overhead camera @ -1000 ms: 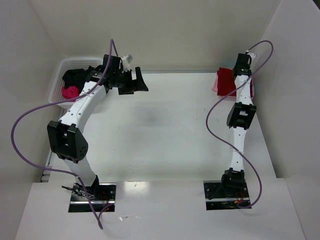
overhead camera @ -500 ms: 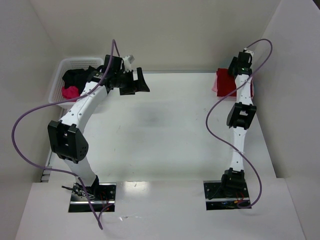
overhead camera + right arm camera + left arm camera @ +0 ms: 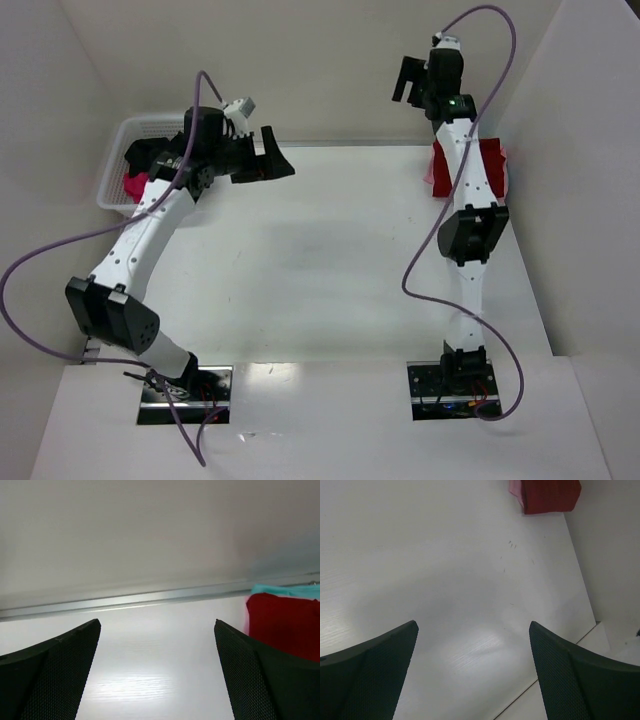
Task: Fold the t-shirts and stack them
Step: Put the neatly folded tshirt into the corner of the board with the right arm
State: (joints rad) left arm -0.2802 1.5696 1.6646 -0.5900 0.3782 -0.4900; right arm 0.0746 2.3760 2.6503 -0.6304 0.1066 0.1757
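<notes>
A dark red t-shirt (image 3: 482, 165) lies folded at the table's far right, on top of a light pink one (image 3: 431, 172) whose edge sticks out on the left. The left wrist view shows the same pile, red (image 3: 550, 495) over pink (image 3: 515, 491). My right gripper (image 3: 412, 80) hangs open and empty, high by the back wall, up and left of the pile; its view catches the red shirt (image 3: 285, 625) at the right edge. Over the far-left table, my left gripper (image 3: 272, 162) is open and empty. Black (image 3: 147, 153) and magenta (image 3: 136, 184) t-shirts lie crumpled in the basket.
A white plastic basket (image 3: 118, 135) stands at the far left corner, just behind the left arm. A strip of teal cloth (image 3: 286, 590) shows behind the red shirt. White walls enclose the table at the back and right; purple cables loop from both arms.
My right gripper opened, let go of the dark red shirt and rose up and to the left, away from the pile. The left arm's elbow swung out to the left; its gripper stayed open.
</notes>
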